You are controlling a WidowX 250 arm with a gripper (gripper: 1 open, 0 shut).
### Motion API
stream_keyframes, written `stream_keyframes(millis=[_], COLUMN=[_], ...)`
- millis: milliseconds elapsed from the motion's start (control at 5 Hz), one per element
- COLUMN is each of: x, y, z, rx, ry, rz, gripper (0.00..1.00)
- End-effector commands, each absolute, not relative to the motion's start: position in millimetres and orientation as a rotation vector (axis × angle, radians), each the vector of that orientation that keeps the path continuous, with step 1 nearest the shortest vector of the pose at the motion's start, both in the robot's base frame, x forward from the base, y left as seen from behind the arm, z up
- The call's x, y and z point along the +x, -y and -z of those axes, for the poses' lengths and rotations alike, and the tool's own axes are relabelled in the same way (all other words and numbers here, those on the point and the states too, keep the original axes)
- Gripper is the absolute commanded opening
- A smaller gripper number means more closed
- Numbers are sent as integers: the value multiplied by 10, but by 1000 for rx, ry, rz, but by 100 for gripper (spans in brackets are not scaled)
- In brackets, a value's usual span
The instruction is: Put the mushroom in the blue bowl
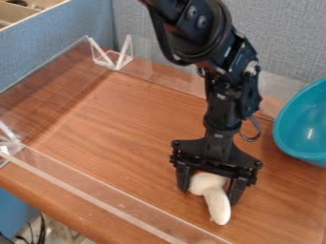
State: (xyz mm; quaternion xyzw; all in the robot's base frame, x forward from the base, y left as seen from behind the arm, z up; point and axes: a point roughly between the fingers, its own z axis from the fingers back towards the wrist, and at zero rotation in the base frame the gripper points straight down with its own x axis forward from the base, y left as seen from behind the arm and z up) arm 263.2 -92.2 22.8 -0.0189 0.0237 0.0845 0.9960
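The cream-white mushroom (216, 201) lies on the wooden table near its front edge, its stem pointing toward the front right. My gripper (212, 183) points straight down over the mushroom's cap end, jaws open, one black finger on each side of the cap. The cap is partly hidden between the fingers, and I cannot tell whether the pads touch it. The teal-blue bowl (304, 124) sits at the right edge of the view, partly cut off, well to the right of the gripper.
A clear acrylic wall (76, 186) runs along the table's front and left edges, close in front of the mushroom. Clear bracket pieces (112, 53) stand at the back left. A blue panel rises behind the table.
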Motion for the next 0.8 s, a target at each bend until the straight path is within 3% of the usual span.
stream_keyframes(millis=[0,600], x=[2655,2670], y=[1063,1084], z=[-211,-225], rx=[-52,-54], ry=[-28,-27], rz=[-139,-150], gripper=[100,100])
